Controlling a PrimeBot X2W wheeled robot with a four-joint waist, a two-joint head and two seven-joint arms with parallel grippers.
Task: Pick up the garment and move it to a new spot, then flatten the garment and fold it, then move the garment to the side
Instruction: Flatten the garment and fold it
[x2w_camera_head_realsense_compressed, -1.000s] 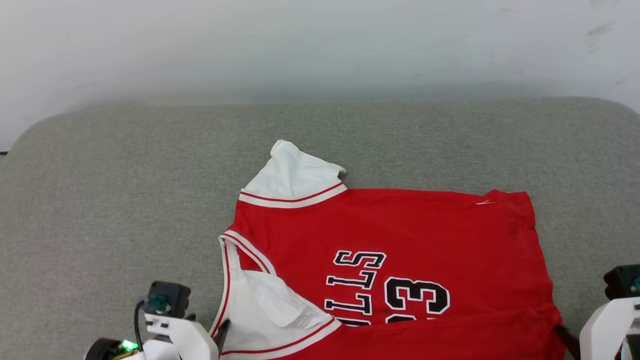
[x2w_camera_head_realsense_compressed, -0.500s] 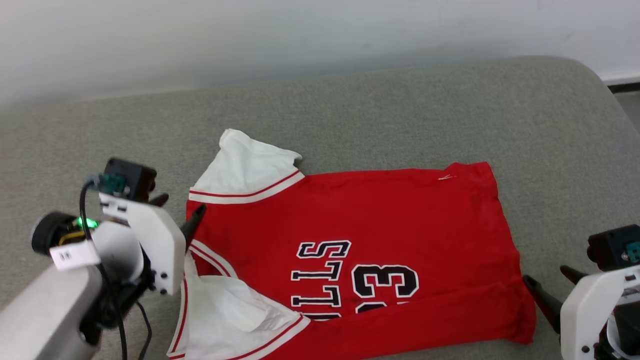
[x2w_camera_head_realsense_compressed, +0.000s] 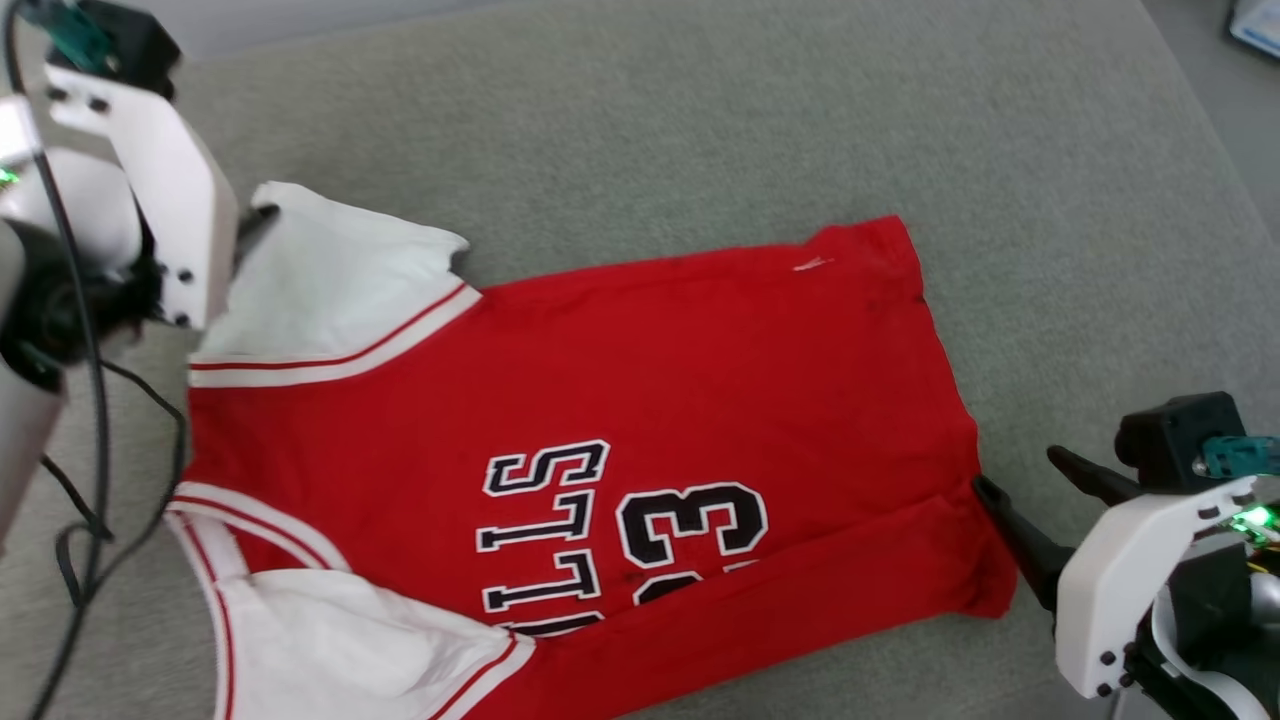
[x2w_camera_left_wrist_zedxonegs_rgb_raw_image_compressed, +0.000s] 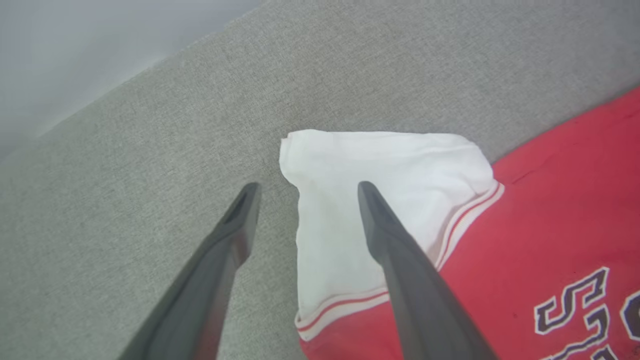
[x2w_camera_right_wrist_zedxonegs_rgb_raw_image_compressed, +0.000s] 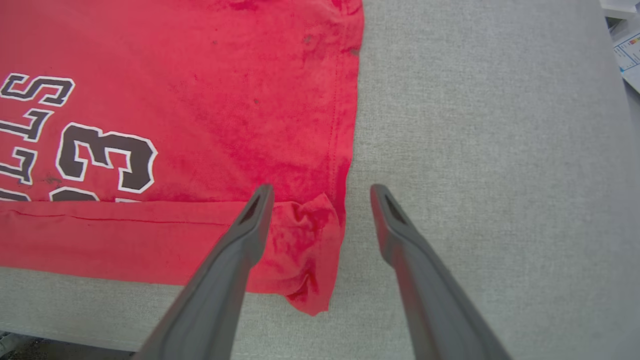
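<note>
The garment (x2w_camera_head_realsense_compressed: 620, 360), a red jersey with dark white-outlined numerals (x2w_camera_head_realsense_compressed: 690, 520), lies spread on the grey cushion. One white sleeve (x2w_camera_head_realsense_compressed: 330, 280) sticks out at its far left corner, and white fabric (x2w_camera_head_realsense_compressed: 340, 650) bunches by the collar at the near left. My left gripper (x2w_camera_left_wrist_zedxonegs_rgb_raw_image_compressed: 308, 187) is open and hovers over that far sleeve (x2w_camera_left_wrist_zedxonegs_rgb_raw_image_compressed: 390, 165), with one finger above the cloth and the other above the cushion. My right gripper (x2w_camera_head_realsense_compressed: 1030, 485) is open at the near right hem corner (x2w_camera_right_wrist_zedxonegs_rgb_raw_image_compressed: 310, 240), its fingers straddling the hem edge.
The grey cushion (x2w_camera_head_realsense_compressed: 700, 120) extends well beyond the garment at the back and right. Its rounded right edge drops to a floor holding a pale box (x2w_camera_head_realsense_compressed: 1260, 25). The cushion's front edge (x2w_camera_right_wrist_zedxonegs_rgb_raw_image_compressed: 50, 345) runs just below the hem. A black cable (x2w_camera_head_realsense_compressed: 100, 400) hangs from my left arm.
The head camera has tilted down and turned. My left gripper has moved from beside the collar out to the far white sleeve. My right gripper stays by the hem corner, both open throughout.
</note>
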